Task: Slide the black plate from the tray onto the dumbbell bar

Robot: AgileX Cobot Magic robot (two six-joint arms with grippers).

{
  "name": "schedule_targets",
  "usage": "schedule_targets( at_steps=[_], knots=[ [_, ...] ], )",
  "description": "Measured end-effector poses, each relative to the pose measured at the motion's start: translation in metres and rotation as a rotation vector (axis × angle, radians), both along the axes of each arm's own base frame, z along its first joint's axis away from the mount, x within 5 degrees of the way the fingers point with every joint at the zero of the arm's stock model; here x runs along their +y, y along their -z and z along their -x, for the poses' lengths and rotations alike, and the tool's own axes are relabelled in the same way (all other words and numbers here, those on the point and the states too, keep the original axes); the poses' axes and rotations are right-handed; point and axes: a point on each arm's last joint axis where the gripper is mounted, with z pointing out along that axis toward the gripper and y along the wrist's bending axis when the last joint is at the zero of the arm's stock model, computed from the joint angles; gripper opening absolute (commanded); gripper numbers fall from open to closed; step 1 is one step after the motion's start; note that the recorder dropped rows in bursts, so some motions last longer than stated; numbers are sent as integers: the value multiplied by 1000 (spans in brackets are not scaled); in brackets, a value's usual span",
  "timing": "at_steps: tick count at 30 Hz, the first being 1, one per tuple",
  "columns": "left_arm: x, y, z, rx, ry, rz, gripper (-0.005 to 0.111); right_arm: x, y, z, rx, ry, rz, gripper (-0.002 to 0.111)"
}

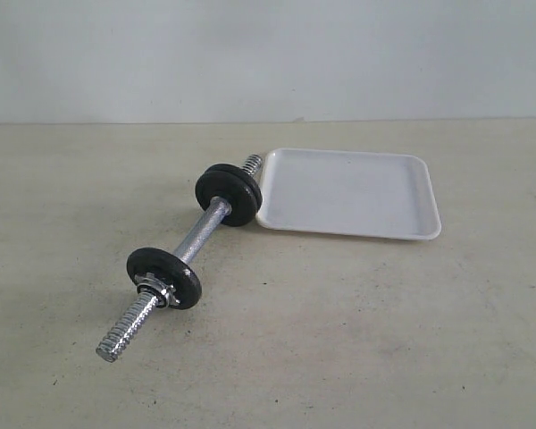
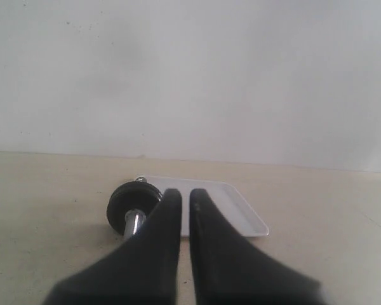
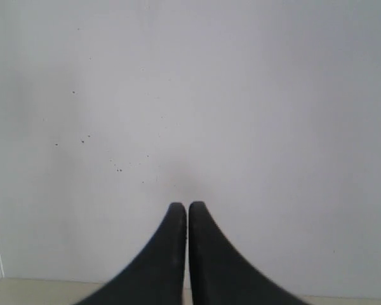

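The chrome dumbbell bar [image 1: 201,234] lies on the table, running from near left to far right. A pair of black plates [image 1: 228,193] sits stacked on its far end, against the corner of the white tray [image 1: 357,195]. One more black plate [image 1: 163,276] sits near the front threaded end. The tray holds nothing. Neither gripper shows in the exterior view. My left gripper [image 2: 185,194] is shut and empty, well above the table, and faces the far black plates [image 2: 128,200], the bar [image 2: 133,222] and the tray [image 2: 244,215]. My right gripper [image 3: 187,207] is shut and empty and faces a blank wall.
The beige table [image 1: 339,340] spreads round the bar and the tray, and a pale wall [image 1: 268,54] stands behind it. A chrome collar nut [image 1: 154,292] sits against the near plate. In the right wrist view only a thin strip of table [image 3: 38,291] shows.
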Motion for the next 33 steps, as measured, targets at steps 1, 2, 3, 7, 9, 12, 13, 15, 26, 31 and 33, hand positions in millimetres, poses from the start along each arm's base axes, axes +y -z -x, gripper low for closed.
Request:
schedule_targets(
  at_steps=[1, 2, 3, 7, 9, 12, 13, 15, 26, 31, 33],
  knots=[
    [0, 0, 0, 0, 0, 0, 4, 0, 0, 0, 0, 0, 0, 0],
    [0, 0, 0, 0, 0, 0, 4, 0, 0, 0, 0, 0, 0, 0],
    [0, 0, 0, 0, 0, 0, 4, 0, 0, 0, 0, 0, 0, 0],
    [0, 0, 0, -1, 1, 0, 4, 0, 0, 0, 1, 0, -2, 0],
    [0, 0, 0, 1, 1, 0, 4, 0, 1, 0, 4, 1, 2, 0],
    [0, 0, 0, 1, 2, 1, 4, 1, 8, -4, 25, 2, 15, 0],
    [0, 0, 0, 0, 2, 3, 4, 1, 12, -6, 40, -1, 18, 0],
    [0, 0, 0, 0, 2, 3, 4, 2, 24, -10, 78, -9, 18, 0],
    [0, 0, 0, 0, 2, 3, 4, -6, 103, -35, 285, 105, 5, 0],
    [0, 0, 0, 0, 2, 3, 4, -12, 102, -37, 256, 178, 12, 0],
    [0, 0, 0, 0, 2, 3, 4, -14, 101, -37, 246, 197, 23, 0]
  ],
)
